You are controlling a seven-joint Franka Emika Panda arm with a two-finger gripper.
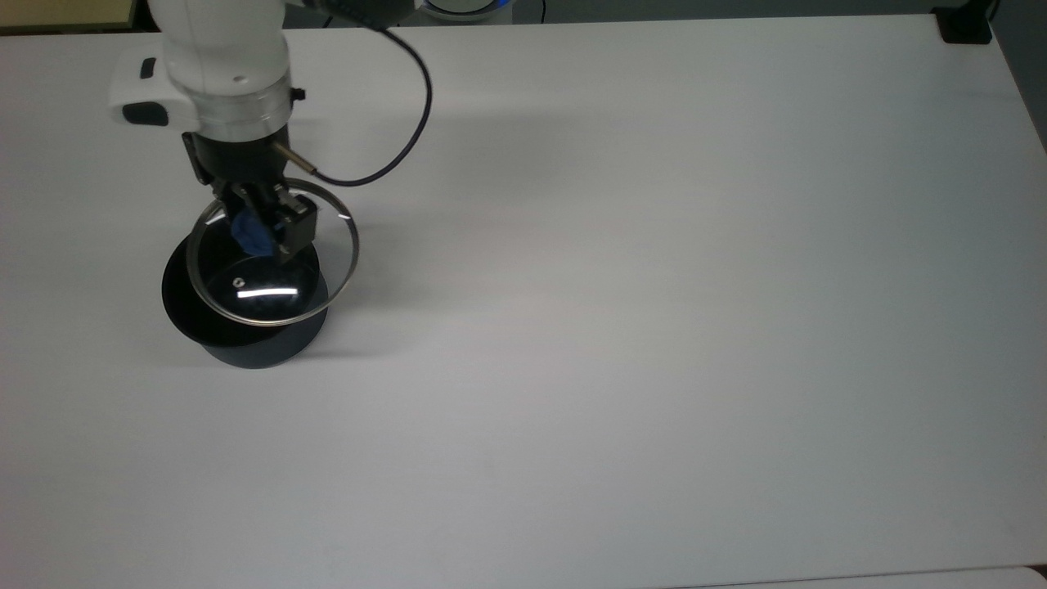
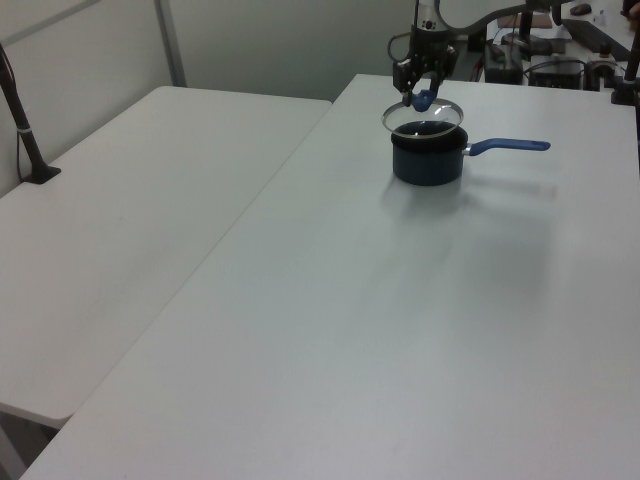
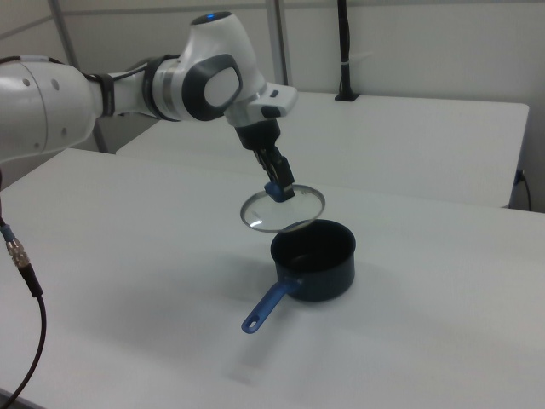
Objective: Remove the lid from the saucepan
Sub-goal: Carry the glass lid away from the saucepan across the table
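Pincer [image 1: 263,227] clenched on the blue knob [image 1: 248,231]; the glass lid [image 1: 271,255] looks rigid, fragile, slippery-rimmed, best held there

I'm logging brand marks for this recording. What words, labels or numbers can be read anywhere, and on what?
None can be read.
The saucepan, the lid held in the gripper, and the table bear no visible writing.

Robotics laboratory, test bench area.
Plain white table [image 1: 654,327]; partition wall [image 2: 80,70] behind it; equipment clutter [image 2: 560,50] beyond its far edge.
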